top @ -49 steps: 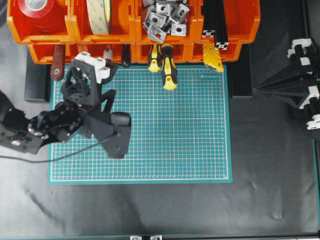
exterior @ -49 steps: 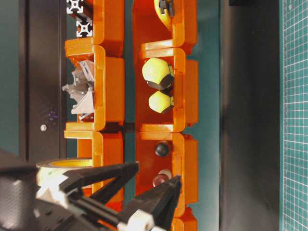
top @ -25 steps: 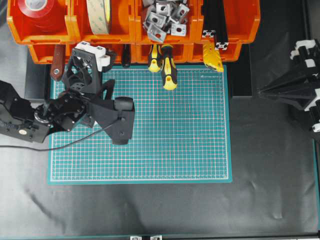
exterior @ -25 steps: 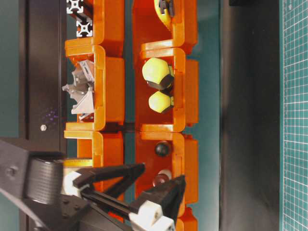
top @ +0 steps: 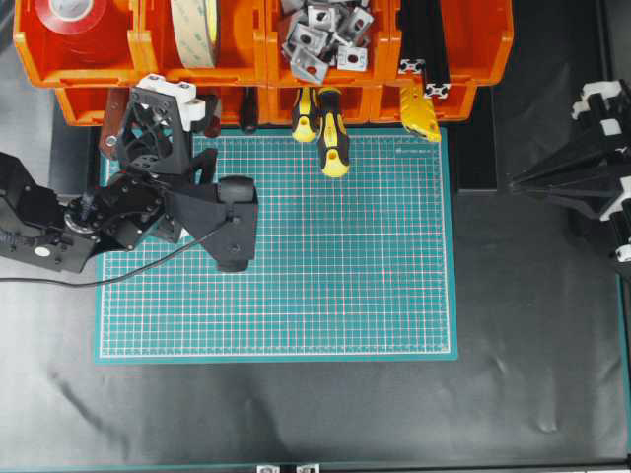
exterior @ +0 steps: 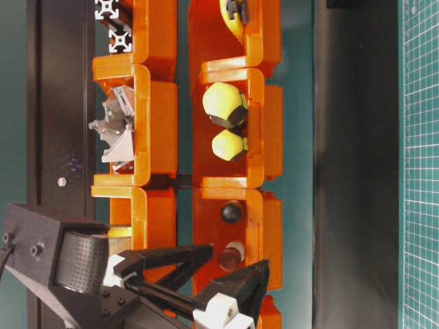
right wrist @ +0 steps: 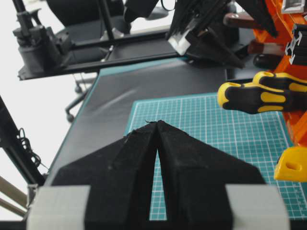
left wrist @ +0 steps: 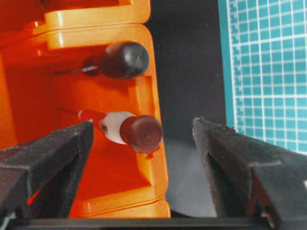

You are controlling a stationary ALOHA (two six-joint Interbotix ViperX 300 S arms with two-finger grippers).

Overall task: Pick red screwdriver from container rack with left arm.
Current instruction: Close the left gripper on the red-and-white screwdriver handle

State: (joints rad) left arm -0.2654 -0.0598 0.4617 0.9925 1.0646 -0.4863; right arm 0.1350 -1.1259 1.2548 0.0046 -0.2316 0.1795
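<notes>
The red screwdriver [left wrist: 125,131] lies in a lower bin of the container rack [left wrist: 103,26], its dark red end cap poking over the bin's front lip, white band behind it and thin shaft running back inside; only the left wrist view shows this much. There, the left gripper [left wrist: 144,158] frames the handle with its fingers [left wrist: 53,153] spread wide, one at 9 o'clock of the cap and the other at 3 o'clock, neither touching it. A black-handled tool [left wrist: 120,59] sits in the same bin at 12 o'clock of the screwdriver. The table-level view shows just the round cap [exterior: 230,256] between the two black finger tips, with two yellow handle ends [exterior: 225,125] in the next bin along. From overhead the screwdriver's cap shows just beside the left gripper, and the green cutting mat [top: 345,276], the yellow-and-black screwdrivers [top: 331,128] and the dark surface [top: 296,414] are plain. The right gripper [right wrist: 157,125], seen closest from its own wrist camera, has its fingers pressed together, holding nothing, parked at the mat's 3 o'clock side.
</notes>
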